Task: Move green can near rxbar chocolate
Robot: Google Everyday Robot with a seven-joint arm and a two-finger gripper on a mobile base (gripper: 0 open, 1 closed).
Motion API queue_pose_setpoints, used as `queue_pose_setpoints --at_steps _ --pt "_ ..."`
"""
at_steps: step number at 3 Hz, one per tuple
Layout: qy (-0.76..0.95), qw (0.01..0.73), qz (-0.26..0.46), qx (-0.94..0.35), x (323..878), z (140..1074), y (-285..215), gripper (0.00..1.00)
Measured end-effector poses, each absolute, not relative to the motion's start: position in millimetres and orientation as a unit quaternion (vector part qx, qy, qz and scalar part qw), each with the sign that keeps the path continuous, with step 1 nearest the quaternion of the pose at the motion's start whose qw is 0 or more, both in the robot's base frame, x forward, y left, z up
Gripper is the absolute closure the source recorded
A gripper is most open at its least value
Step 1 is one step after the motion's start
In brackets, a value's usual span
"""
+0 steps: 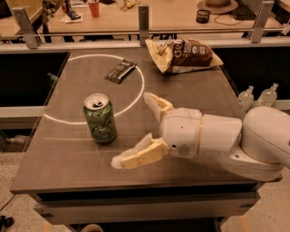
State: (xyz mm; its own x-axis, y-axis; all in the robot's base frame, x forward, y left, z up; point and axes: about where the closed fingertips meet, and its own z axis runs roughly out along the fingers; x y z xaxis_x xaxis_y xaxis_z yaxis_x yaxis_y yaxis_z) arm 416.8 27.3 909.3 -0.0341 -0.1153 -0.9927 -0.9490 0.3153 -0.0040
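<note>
**Open gripper beside the green can, bar well behind it**

A dark grey table [199, 99] filled most of the camera view, with a thin white ring [143, 84] marked on its left half. The robot's white arm [244, 140] came in from the right edge and lay low across the table's near right part.

At the far right corner of the table lay a large tan-and-brown snack bag [186, 55], crumpled, on its side.

The gripper [131, 129] hung over the table's near middle, pointing left. Its two pale fingers [138, 156] were spread wide apart with nothing between them: one reached toward the far side, the other toward the near edge.

The green can [100, 118] stood upright to the left of the gripper, silver top and pull tab facing up. It was near the fingers but clear of them, at the near edge of the ring, where the white line ran behind it.

The rxbar chocolate [120, 71] lay flat inside the ring, toward its far side, turned at a slant. It was well apart from the can, farther back and a little to the right.

Beyond the table's right edge stood two small clear bottles [247, 96], side by side. On the counter behind sat a red cup [94, 8].
</note>
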Motion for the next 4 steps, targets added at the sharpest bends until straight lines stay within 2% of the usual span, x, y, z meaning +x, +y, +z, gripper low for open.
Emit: queue_pose_setpoints --at_steps 4 --pt "0.571 0.529 0.41 -0.475 444.9 890.3 119.5 0.0"
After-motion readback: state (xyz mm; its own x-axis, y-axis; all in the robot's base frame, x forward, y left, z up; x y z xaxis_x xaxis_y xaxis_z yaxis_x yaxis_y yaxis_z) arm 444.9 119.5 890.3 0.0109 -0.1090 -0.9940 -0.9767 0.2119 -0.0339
